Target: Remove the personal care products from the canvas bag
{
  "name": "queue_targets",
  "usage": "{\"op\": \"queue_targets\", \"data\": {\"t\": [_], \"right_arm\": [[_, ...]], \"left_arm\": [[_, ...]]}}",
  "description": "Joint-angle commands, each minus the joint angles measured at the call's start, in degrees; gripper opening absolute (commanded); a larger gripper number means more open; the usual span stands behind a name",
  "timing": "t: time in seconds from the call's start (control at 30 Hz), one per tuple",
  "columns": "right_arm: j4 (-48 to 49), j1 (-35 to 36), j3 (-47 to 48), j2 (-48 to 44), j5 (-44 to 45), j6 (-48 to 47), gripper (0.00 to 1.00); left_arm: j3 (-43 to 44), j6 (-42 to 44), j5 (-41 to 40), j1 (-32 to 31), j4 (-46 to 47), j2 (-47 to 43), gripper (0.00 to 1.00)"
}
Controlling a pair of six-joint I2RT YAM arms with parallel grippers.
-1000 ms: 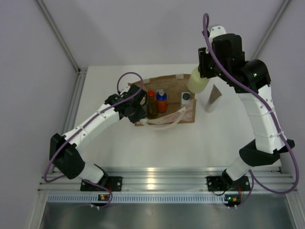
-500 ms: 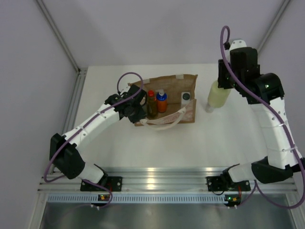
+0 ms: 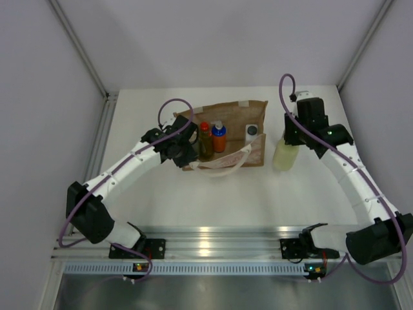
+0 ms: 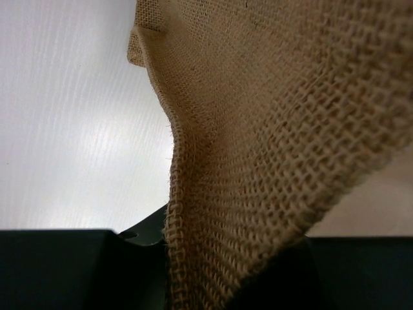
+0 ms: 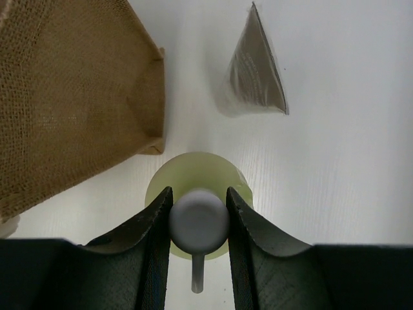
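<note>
left pincer (image 3: 185,152) clenched on the bag (image 3: 248,116) edge, likely to steady it. right pincer (image 5: 199,223) grasps the yellow bottle (image 3: 284,157) by its cap, above the worktop (image 3: 213,200) just beside the bag, near the sachet (image 5: 253,74). three bottles (image 3: 219,137) sit inside.

We see two arms built alike: the left arm (image 3: 126,165) and the right arm (image 3: 353,175) have white tubular links joined by bulky black joint housings (image 3: 90,218), and each stands on a black base (image 3: 137,248). A purple cable (image 3: 173,102) loops along each arm, clipped to the white links. The right end effector (image 5: 199,219) is matte black, its fingers (image 5: 150,242) smoothly curved on their inner faces.
</note>
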Motion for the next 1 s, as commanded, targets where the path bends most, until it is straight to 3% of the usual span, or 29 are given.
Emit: {"op": "queue_targets", "data": {"t": [0.0, 0.33, 0.77, 0.83, 0.9, 0.97], "right_arm": [[16.8, -1.4, -2.2, -4.4, -0.9, -0.7, 0.0], [29.7, -2.6, -15.9, -7.4, -5.2, -1.2, 0.0], [31.2, -2.6, -23.9, -9.7, -5.2, -3.0, 0.01], [31.1, -2.7, -24.9, -10.3, -5.6, -3.3, 0.35], [31.0, -2.6, -25.2, -11.5, -5.8, -2.8, 0.61], [30.9, -2.6, -25.2, -13.1, -5.9, -2.3, 0.7]], "left_arm": [[-0.8, -0.4, 0.7, 0.1, -0.9, -1.4, 0.31], [-0.7, 0.2, 0.9, 0.1, -0.9, -1.5, 0.31], [-0.6, 0.2, 0.9, 0.1, -0.9, -1.8, 0.31], [-0.5, 0.3, 0.9, 0.1, -0.9, -1.7, 0.31], [-0.5, 0.5, 1.0, 0.1, -0.9, -1.5, 0.31], [-0.5, 0.7, 1.0, 0.1, -0.9, -1.5, 0.31]]}}
